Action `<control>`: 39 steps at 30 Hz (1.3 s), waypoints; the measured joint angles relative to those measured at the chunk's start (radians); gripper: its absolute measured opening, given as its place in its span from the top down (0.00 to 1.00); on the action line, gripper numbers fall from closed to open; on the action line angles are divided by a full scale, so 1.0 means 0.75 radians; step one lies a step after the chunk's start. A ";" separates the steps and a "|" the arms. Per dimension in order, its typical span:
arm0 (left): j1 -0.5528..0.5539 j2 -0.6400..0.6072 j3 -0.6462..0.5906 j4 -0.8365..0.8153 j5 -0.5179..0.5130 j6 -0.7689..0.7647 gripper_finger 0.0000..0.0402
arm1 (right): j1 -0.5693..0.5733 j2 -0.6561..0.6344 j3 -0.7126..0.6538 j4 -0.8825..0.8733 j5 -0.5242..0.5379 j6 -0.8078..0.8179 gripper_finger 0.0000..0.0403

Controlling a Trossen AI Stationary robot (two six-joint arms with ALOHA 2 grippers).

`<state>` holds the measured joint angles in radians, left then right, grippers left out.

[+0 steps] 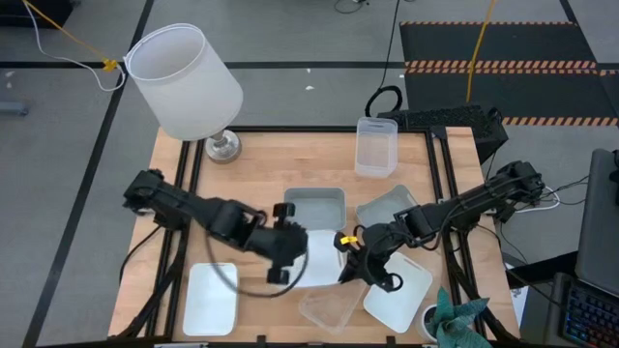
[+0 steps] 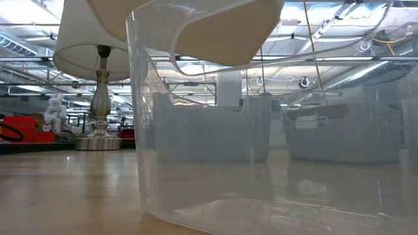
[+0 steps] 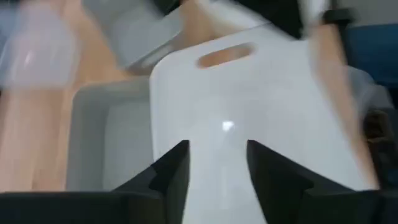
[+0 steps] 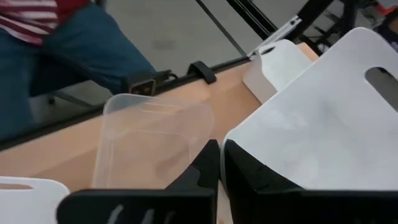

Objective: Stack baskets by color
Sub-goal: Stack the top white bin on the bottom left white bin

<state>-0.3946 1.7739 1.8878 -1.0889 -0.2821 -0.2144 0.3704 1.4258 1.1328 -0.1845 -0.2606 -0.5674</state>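
Observation:
A white basket (image 1: 317,259) hangs tilted above the table's middle, between my two grippers; the low view shows the white basket (image 2: 222,26) high over the table. My right gripper (image 4: 219,163) is shut on its edge. My left gripper (image 3: 217,168) stands open right in front of the basket's outer face (image 3: 249,112), below the handle slot (image 3: 227,55); whether its fingers touch the face I cannot tell. Two more white baskets (image 1: 211,298) (image 1: 398,290) and a clear one (image 1: 329,307) rest on the table near the front edge. My right gripper pinches the white basket's wall at its edge (image 4: 239,146) between its two shut fingers. The fingers come from the table's right side, slanting down. The basket is lifted clear of the table and tilted, its handle slot (image 4: 382,81) away from the fingers.
Two grey-blue baskets (image 1: 314,205) (image 1: 392,205) sit mid-table and a clear one (image 1: 375,145) at the far edge. A white-shaded lamp (image 1: 184,82) stands at the far left corner. A person (image 4: 62,50) sits beyond the table's front edge.

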 joint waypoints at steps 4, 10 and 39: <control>0.034 0.052 0.000 -0.005 -0.014 -0.007 0.43 | 0.006 0.000 0.000 0.000 0.050 -0.004 0.99; 0.057 0.138 0.000 -0.019 -0.072 0.008 0.29 | 0.006 0.000 0.000 -0.007 0.074 -0.004 0.99; 0.170 0.153 0.001 -0.050 -0.087 -0.047 0.41 | 0.006 0.000 0.000 -0.027 0.074 -0.026 0.99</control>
<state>-0.2668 1.8885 1.8885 -1.1263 -0.3472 -0.2493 0.3752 1.4256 1.1328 -0.2050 -0.2052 -0.5868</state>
